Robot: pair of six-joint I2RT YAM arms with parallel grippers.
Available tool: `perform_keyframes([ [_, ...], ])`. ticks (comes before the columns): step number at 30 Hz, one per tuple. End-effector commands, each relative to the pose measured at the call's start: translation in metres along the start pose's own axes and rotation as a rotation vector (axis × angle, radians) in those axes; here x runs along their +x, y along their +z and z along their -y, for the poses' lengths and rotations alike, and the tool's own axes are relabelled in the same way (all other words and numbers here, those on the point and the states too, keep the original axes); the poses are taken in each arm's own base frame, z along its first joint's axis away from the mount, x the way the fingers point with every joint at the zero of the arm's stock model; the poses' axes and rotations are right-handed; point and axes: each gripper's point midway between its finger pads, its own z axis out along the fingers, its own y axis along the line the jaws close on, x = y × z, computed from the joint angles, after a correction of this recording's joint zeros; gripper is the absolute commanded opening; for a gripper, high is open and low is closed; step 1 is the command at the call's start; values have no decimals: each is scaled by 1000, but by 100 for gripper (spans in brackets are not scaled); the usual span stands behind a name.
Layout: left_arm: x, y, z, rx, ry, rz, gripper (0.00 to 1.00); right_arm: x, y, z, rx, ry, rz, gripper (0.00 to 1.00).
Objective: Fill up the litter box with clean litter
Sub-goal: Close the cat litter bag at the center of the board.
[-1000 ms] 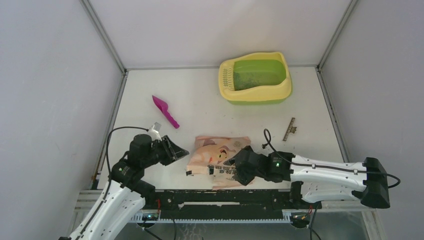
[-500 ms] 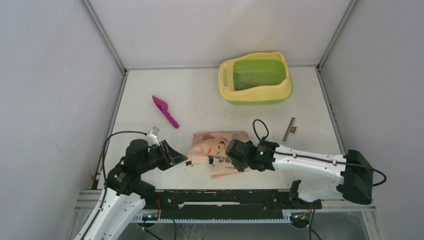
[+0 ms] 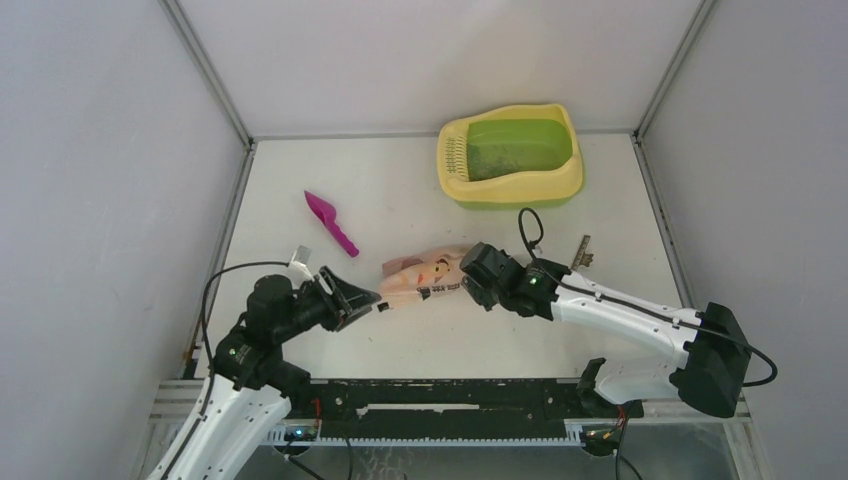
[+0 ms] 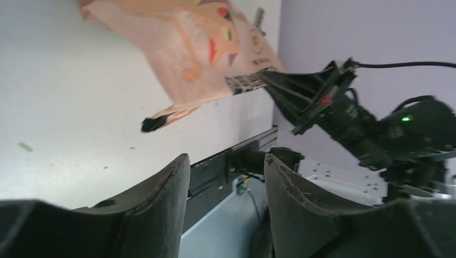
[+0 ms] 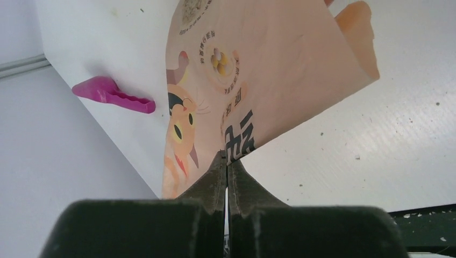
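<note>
The litter box, pale yellow rim around a green basin, stands at the back right, with litter as dark specks on its floor. A peach-pink printed bag hangs tilted above the table's middle. My right gripper is shut on the bag's right edge; in the right wrist view the tips pinch the printed edge of the bag. My left gripper stands open just left of the bag's lower corner, with nothing between its fingers. The bag lies ahead of it.
A magenta scoop lies on the table at the left, also seen as the scoop in the right wrist view. A small metal strip lies just behind my right arm. A few stray specks dot the white table.
My right gripper has moved away from the front edge and shut on the bag's edge. The left gripper has opened wider and edged toward the bag.
</note>
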Motion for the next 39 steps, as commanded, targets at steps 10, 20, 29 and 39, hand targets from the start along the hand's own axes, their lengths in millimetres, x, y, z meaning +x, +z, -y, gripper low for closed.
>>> perform_keyframes([
  [10, -13, 19, 32, 147, -265, 11, 74, -6, 0, -29, -135, -159, 26, 0],
  [20, -15, 37, 24, 134, -365, 12, 78, -6, 8, -21, -162, -182, 6, 0],
  [29, -19, 52, 18, 104, -392, 17, 78, -7, 10, -18, -180, -170, -14, 0],
  [39, -15, 49, 21, 117, -411, 29, 78, -9, 13, -21, -186, -173, -21, 0],
])
